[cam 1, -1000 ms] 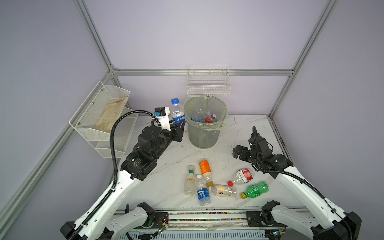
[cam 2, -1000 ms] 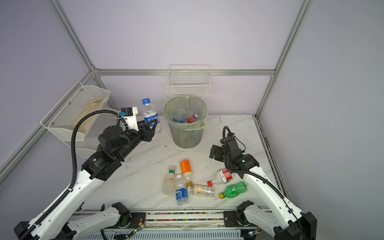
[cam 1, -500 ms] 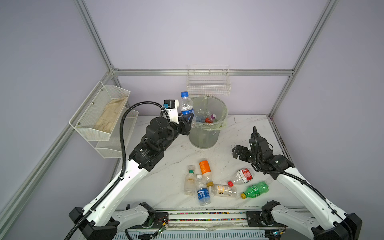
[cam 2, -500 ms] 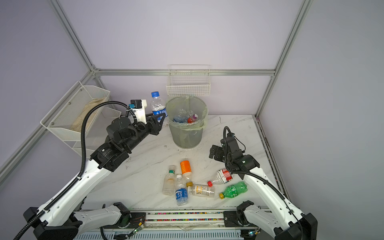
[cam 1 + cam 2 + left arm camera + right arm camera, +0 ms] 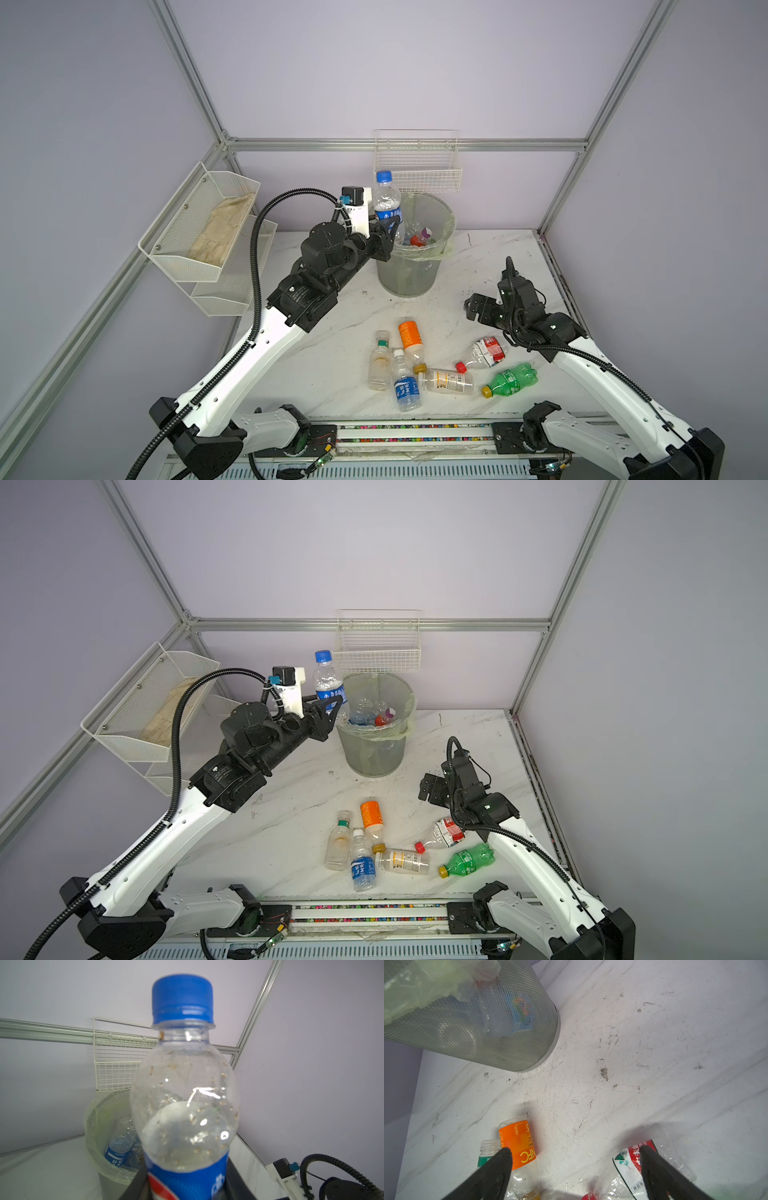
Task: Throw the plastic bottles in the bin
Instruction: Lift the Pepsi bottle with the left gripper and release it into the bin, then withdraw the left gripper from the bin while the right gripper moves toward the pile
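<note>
Mesh shelf trays point(image 5: 199, 249) on the wall at 9 o'clock, with a cloth point(image 5: 218, 232) in the upper one.

Left gripper point(image 5: 390, 227) is clamped tight on the blue-capped bottle point(image 5: 386, 199). It's held upright, cap up, at the 10 o'clock edge of the bin point(image 5: 409, 276). Its base is hidden behind the fingers, so I can't tell if it's over the rim or just outside.

Bin stands at 12 o'clock on the marble table point(image 5: 345, 324), below the wire basket point(image 5: 417, 166). Several binned bottles point(image 5: 419, 240) lie inside.

Six more lie loose at the bin's 6 o'clock:
- green-banded clear bottle point(image 5: 379, 365)
- blue-label water bottle point(image 5: 405, 386)
- orange-label bottle point(image 5: 410, 336)
- white-and-orange-label bottle point(image 5: 444, 380)
- crushed red-label bottle point(image 5: 484, 353), toward 5 o'clock
- green bottle point(image 5: 511, 379), toward 5 o'clock

Right gripper point(image 5: 575, 1149) is at the bin's 4 o'clock, jaws spread fully wide and gripping nothing. It hangs above the table, near the crushed red-label bottle.
</note>
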You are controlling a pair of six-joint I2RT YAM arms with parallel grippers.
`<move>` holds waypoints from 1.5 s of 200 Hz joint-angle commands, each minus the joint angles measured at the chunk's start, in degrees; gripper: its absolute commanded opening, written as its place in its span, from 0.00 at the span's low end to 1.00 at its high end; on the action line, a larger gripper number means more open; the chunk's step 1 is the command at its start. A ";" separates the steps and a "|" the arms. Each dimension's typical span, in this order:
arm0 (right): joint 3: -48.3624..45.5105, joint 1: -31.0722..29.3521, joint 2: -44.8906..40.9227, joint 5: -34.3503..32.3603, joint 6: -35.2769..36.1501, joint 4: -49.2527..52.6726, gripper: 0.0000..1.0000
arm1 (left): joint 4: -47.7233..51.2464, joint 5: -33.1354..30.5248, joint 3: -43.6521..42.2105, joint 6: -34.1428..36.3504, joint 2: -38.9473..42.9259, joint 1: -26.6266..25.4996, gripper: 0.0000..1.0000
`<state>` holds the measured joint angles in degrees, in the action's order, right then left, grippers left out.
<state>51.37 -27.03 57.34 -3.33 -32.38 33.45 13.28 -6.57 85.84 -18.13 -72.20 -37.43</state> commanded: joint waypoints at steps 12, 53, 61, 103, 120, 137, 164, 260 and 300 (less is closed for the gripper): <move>-0.92 0.11 -1.19 0.31 -0.84 -0.84 0.97 | -2.76 0.68 7.73 2.86 -3.11 -0.45 0.38; -1.45 0.12 -2.05 0.45 -1.27 -0.69 0.97 | -1.49 0.66 12.92 4.39 -10.28 -0.45 0.38; -1.45 0.13 -2.21 0.48 -1.28 -0.60 0.97 | -1.17 0.43 14.00 4.73 -11.97 -0.45 0.38; -1.10 0.10 -3.25 0.64 -1.37 0.31 0.97 | 4.61 -2.75 21.53 7.30 -21.17 -0.20 0.39; -1.01 0.12 -3.67 0.75 -1.32 0.66 0.97 | 10.99 -3.12 28.08 6.77 -26.56 0.57 0.68; -0.87 0.11 -3.78 1.06 -1.54 0.69 0.97 | 20.09 -4.20 37.19 6.18 -31.83 0.94 1.00; -0.04 0.13 -3.84 0.20 -1.54 1.88 0.97 | 22.83 -3.88 41.60 4.22 -31.84 0.95 1.00; -0.80 0.13 -3.39 1.24 -1.81 0.29 0.97 | 14.43 -4.13 28.46 5.12 -16.55 0.04 1.00; -1.27 0.10 -3.75 1.18 -1.81 0.47 0.97 | 11.41 -3.68 22.06 4.99 -10.54 -0.49 1.00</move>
<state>50.61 -27.03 54.08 -2.02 -33.43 33.65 27.64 -10.50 112.64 -12.93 -85.10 -37.41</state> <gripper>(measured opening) 0.973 0.998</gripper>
